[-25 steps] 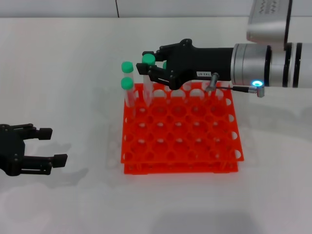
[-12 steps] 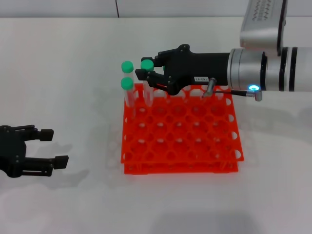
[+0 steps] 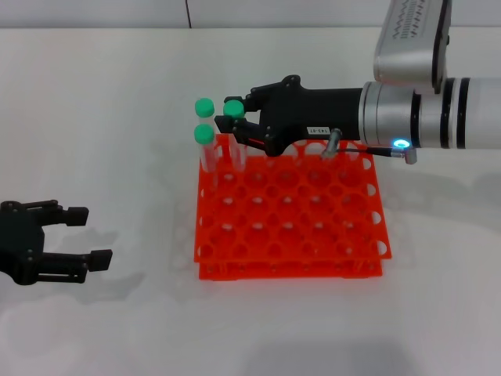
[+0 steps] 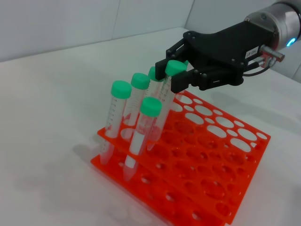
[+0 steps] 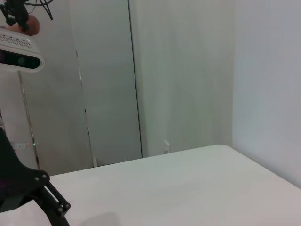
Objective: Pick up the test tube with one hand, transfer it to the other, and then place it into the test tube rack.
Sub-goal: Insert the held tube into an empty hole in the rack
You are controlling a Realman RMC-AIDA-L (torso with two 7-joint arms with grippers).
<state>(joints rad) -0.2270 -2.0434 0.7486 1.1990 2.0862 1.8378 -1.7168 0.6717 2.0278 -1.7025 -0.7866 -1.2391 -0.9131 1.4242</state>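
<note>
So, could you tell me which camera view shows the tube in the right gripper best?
The left wrist view: the test tube shows cap to tip, its end just above the rack. The head view shows mostly its green cap by the right gripper; the right wrist view shows nothing.

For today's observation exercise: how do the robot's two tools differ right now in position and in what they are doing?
The right tool reaches over the back of the orange rack, closed on a green-capped tube not yet in a hole; the left tool rests low over the white table, away from the rack, open and holding nothing. The right tool bears a small white label; the left shows none. Both are black, two-fingered.
</note>
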